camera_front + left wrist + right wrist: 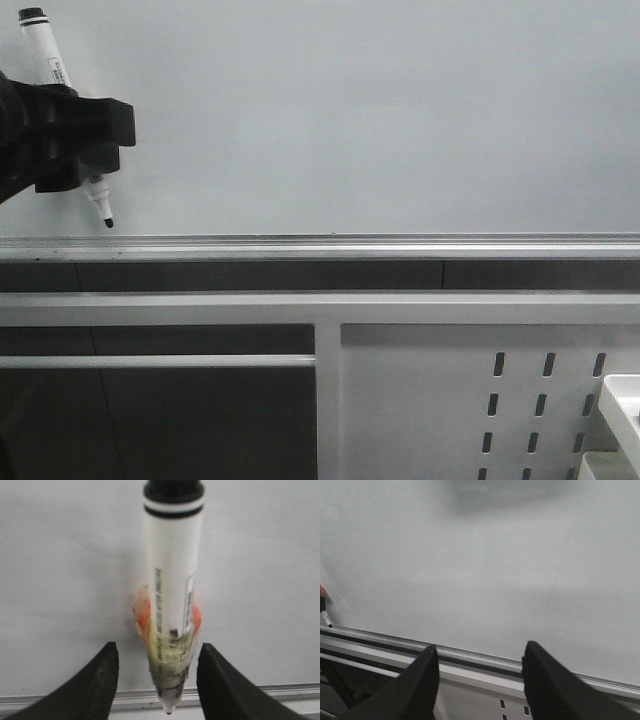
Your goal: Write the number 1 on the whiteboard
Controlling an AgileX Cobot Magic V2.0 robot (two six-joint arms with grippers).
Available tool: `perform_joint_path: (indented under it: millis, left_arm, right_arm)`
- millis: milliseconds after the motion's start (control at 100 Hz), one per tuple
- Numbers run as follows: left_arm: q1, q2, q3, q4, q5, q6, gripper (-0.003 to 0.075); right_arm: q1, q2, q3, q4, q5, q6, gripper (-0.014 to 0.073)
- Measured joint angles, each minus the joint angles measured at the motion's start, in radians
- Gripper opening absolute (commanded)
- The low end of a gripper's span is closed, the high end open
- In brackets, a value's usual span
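Whiteboard (380, 120) fills the upper front view, plain glossy grey-white, unmarked. Left gripper (90, 150) clamps white marker pen (45, 60), tip down near lower left edge. Right gripper (477, 680) spread, holding nothing.

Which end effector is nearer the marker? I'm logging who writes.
Left. The left end effector grips the marker at the whiteboard; the right end effector is empty, off to the side.
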Motion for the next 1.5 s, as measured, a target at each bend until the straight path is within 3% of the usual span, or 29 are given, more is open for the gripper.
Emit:
perform_joint_path:
  millis: [170, 670, 1060, 1200, 1400, 1500]
  left_arm:
    - [0.000, 0.002, -0.020, 0.000, -0.002, -0.002, 0.0308]
    - [0.002, 0.006, -0.035, 0.082, 0.035, 0.017, -0.0015]
    - [-0.015, -0.029, -0.038, 0.240, 0.163, 0.170, -0.0020]
    - [-0.027, -0.072, -0.038, 0.376, 0.250, 0.173, -0.0020]
    - [-0.111, -0.114, -0.083, 0.616, 0.398, 0.177, -0.0020]
    - [-0.153, -0.115, -0.127, 0.680, 0.463, 0.179, -0.0020]
  right_arm:
    - [0.000, 0.000, 0.000, 0.000, 0.000, 0.000, 0.0347]
    - [0.000, 0.000, 0.000, 0.000, 0.000, 0.000, 0.0347]
    - [0.017, 0.000, -0.005, 0.004, 0.001, -0.004, 0.0342]
    - [0.103, 0.004, -0.052, 0.070, 0.023, -0.060, 0.0298]
    - [0.327, 0.129, -0.153, 0.313, 0.137, -0.391, 0.0298]
    - [0.436, 0.254, -0.200, 0.360, 0.157, -0.493, 0.0309]
